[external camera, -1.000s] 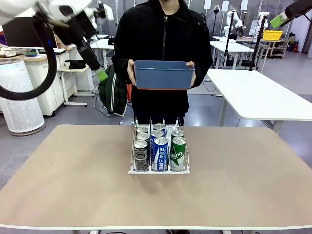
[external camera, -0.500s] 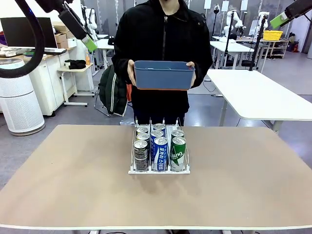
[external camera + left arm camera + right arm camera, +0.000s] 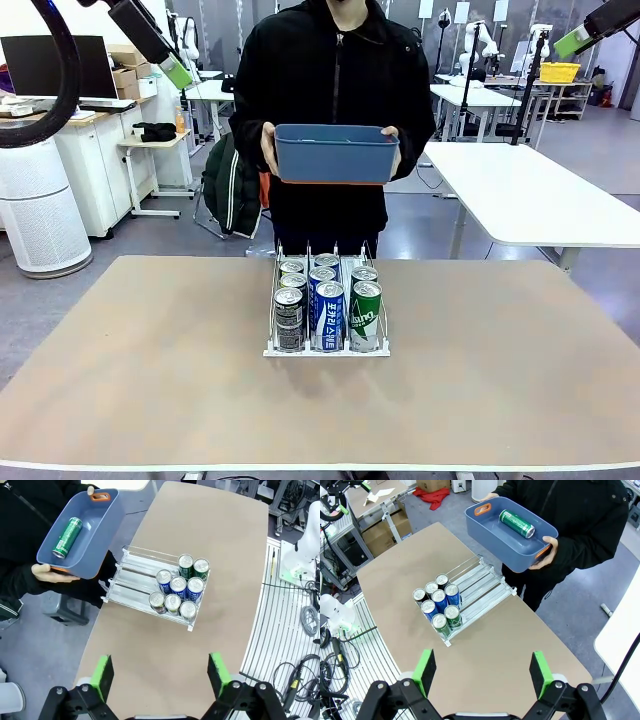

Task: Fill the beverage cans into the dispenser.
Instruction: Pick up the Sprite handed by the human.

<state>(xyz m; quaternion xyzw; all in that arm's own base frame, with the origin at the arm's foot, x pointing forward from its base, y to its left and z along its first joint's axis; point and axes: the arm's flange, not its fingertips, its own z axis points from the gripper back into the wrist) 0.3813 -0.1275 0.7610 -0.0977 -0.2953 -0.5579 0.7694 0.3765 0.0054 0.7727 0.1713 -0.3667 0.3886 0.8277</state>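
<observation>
White three-lane wire dispenser (image 3: 132, 575) at table (image 3: 150, 380) far edge, centre.
Robot-side rows hold eight silver-topped beverage cans (image 3: 178, 586): black-grey, blue, green lanes. Both arms' jaws spread, empty.

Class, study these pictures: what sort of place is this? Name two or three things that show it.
Probably a robotics lab or workshop: bare work tables, a monitor on a cabinet, and loose cables on the floor beside the test table.
</observation>
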